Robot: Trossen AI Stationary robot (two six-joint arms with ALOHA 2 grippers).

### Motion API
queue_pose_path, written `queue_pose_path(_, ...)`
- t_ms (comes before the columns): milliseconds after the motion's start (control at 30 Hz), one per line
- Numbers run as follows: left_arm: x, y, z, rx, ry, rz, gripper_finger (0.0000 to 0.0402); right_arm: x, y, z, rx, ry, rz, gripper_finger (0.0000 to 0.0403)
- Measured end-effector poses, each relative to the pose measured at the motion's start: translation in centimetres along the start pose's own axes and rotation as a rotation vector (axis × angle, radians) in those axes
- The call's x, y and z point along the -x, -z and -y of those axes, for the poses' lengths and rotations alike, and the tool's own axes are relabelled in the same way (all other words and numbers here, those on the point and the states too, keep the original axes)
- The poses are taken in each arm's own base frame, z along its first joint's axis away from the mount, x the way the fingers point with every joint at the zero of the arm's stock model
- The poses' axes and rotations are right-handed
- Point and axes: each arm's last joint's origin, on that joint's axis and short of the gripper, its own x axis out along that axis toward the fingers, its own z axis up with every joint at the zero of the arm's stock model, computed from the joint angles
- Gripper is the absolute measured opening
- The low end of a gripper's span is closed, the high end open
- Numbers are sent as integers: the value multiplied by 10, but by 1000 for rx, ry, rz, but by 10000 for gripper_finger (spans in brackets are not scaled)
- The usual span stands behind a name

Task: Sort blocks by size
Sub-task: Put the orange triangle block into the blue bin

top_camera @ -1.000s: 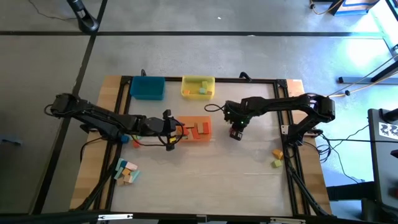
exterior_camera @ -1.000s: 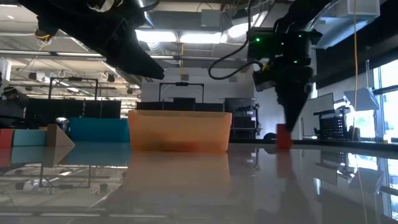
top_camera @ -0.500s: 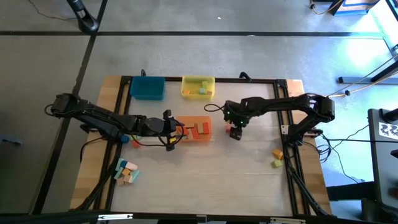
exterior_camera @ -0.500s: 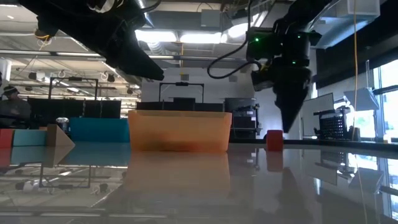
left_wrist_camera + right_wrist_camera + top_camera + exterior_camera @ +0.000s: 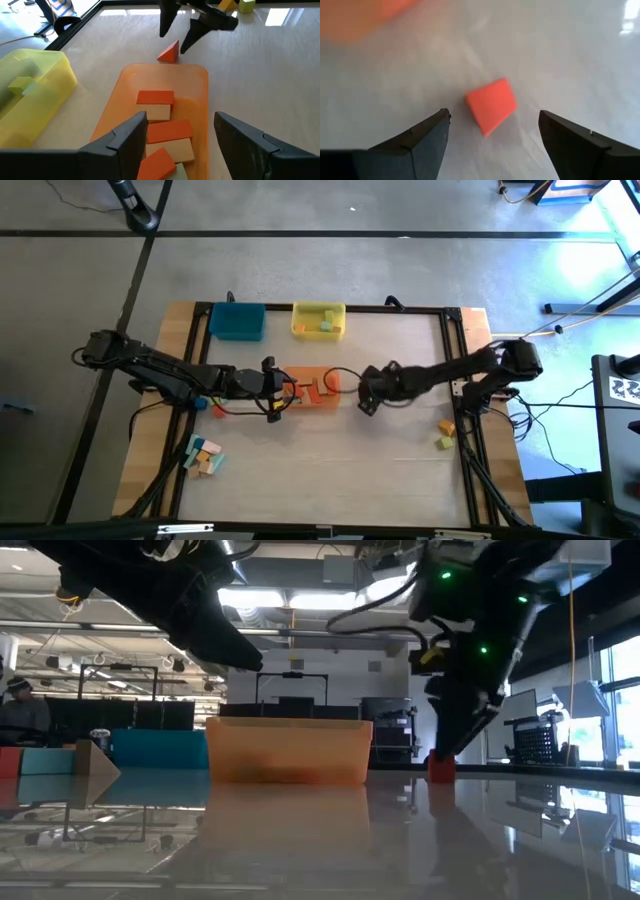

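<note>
A small red wedge-shaped block (image 5: 491, 106) lies on the table just right of the orange tray (image 5: 327, 402); the low view shows it too (image 5: 441, 769). My right gripper (image 5: 492, 132) is open and slants down over it, a finger on either side, apart from it as far as I can see. My left gripper (image 5: 180, 142) hovers open over the orange tray's left end. Several red and natural wood blocks (image 5: 165, 131) lie in the tray.
A blue tray (image 5: 237, 321) and a yellow tray (image 5: 319, 320) holding blocks stand at the far edge. A heap of loose blocks (image 5: 203, 457) lies at the near left. Two more blocks (image 5: 445, 435) sit by the right frame rail.
My right gripper has opened and let go of the red block, which now rests on the table a little closer to the orange tray. The gripper rose briefly, then came back down over the block, tipped to a flatter slant.
</note>
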Motion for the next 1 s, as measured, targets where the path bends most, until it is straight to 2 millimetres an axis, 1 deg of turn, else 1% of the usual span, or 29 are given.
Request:
queue_pose_path(133, 0, 0, 0, 1, 0, 2, 219, 0, 15, -14, -174, 3, 178, 299)
queue_pose_path(267, 0, 0, 0, 5, 0, 3, 219, -3, 25, -18, -270, 30, 276, 299)
queue_pose_path(433, 0, -1, 0, 43, 1, 7, 219, -14, 31, -19, -317, 89, 294, 298)
queue_pose_path(667, 0, 0, 0, 52, 0, 5, 219, -38, 42, -22, -347, 157, 258, 298)
queue_pose_path(767, 0, 0, 0, 52, 1, 5, 219, -43, 44, -23, -366, 172, 267, 298)
queue_pose_path(900, 0, 0, 0, 52, 0, 5, 219, -43, 44, -23, -366, 168, 258, 297)
queue_pose_path(1000, 0, 0, 0, 49, -1, 5, 219, -44, 44, -24, -368, 158, 242, 279)
